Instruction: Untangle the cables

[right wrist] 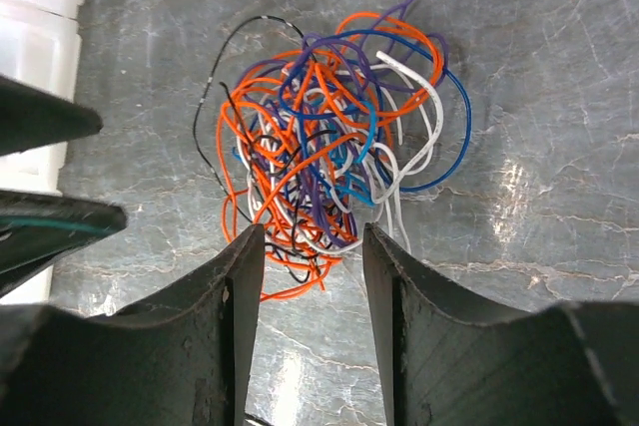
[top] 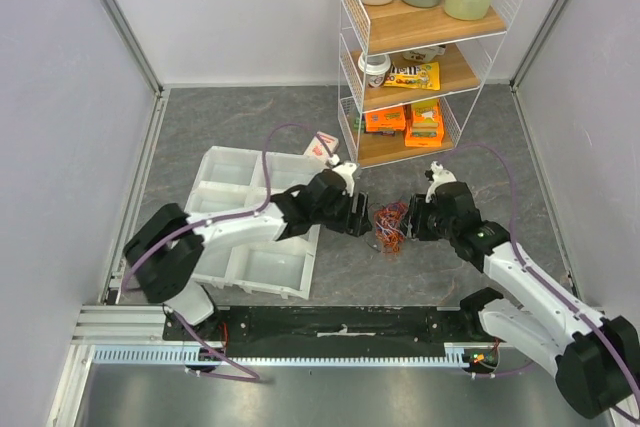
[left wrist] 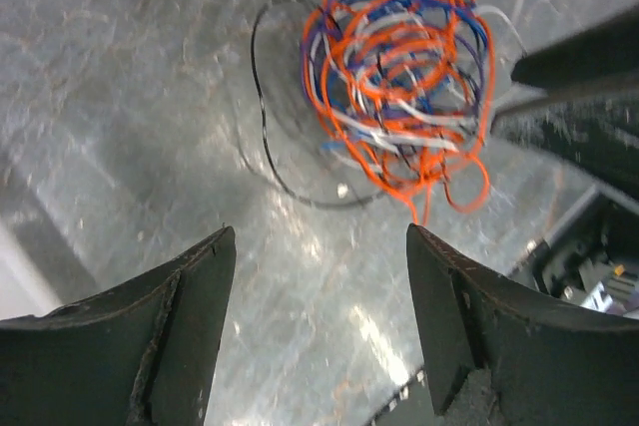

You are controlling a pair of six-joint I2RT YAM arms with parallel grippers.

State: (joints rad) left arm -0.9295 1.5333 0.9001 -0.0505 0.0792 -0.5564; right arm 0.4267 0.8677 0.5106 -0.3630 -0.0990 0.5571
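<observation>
From above, the cables (top: 390, 225) lie as one tangle on the grey table (top: 250, 127), between the left gripper (top: 361, 217) and the right gripper (top: 413, 221), each just beside it. A white tray (top: 225, 167) sits under the left arm.

The left wrist camera shows its fingers spread wide with nothing between them — the tangle lies ahead, apart from them.

In the right wrist view the fingers stand parted — the tangle's near edge reaches between their tips.

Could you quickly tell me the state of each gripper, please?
Left gripper: open, empty, short of the cables.
Right gripper: open, at the cables' edge.
</observation>
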